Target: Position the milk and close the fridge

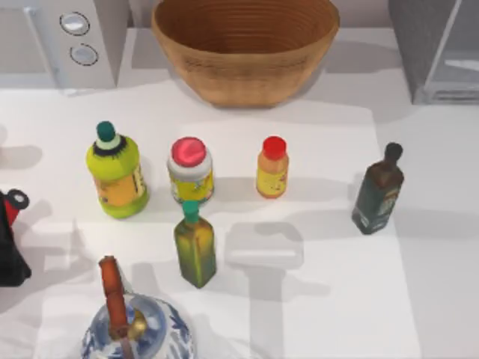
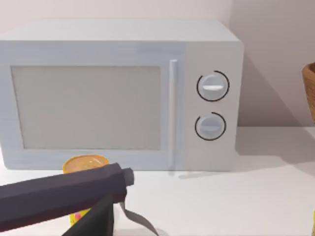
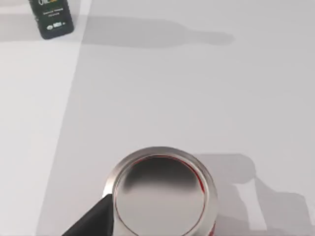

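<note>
Claw state could not be told for either arm: the left claw (image 2: pixel 101 199) appeared as a dark wedge beside a separate dark bar low in the left wrist view, facing a pale microwave (image 2: pixel 118 93) with a yellow-lidded jar (image 2: pixel 86 163) just behind the bar. The right claw (image 3: pixel 96 221) appeared as a dark sliver touching the rim of a silver-topped can (image 3: pixel 160 194) on the white table (image 3: pixel 197 88), and whether it was released or clenched was not clear. The fridge (image 1: pixel 408 37) stood at the far right corner of the table in the top view. It was cut off by the picture's edge, and a pale inner panel was on show, so it was probably open. Where the milk stood could not be made out, so its direction from either claw and the lie of its long axis remained unknown. Judging by sides, the right arm was likely the nearer one to the fridge, since its camera looked past the can toward a dark bottle (image 3: pixel 51 17), which stood on the right of the table in the top view. A wicker basket (image 1: pixel 245 45) sat at the far middle, and a black and red object (image 1: pixel 11 239) was cut off at the left edge and hard to identify.
</note>
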You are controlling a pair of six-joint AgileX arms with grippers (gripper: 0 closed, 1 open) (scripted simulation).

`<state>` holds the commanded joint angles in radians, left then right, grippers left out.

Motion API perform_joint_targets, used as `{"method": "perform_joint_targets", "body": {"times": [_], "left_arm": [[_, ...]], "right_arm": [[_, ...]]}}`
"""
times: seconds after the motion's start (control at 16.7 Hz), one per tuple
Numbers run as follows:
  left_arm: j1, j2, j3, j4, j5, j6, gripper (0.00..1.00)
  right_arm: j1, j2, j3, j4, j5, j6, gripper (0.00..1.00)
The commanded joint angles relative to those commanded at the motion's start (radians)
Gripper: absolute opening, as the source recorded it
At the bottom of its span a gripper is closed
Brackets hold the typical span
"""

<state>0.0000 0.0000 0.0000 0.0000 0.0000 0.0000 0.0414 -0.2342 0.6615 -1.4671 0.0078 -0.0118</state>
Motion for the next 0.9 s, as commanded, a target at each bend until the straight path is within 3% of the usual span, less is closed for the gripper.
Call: {"method": "perform_joint_targets", "body": {"times": [0.18, 0.42, 0.9], "left_arm": [[0.0, 0.0, 0.0, 0.0, 0.0, 0.0, 1.0], [0.0, 0.0, 0.0, 0.0, 0.0, 0.0, 1.0], [0.0, 0.0, 0.0, 0.0, 0.0, 0.0, 1.0]], "right_arm": [[-0.029, 0.029, 0.022, 0.004, -0.017, -0.03, 1.0], [-0.202, 0.213, 0.116, 0.025, -0.098, -0.214, 1.0], [-0.852, 0.944, 0.315, 0.016, -0.388, -0.873, 1.0]]}}
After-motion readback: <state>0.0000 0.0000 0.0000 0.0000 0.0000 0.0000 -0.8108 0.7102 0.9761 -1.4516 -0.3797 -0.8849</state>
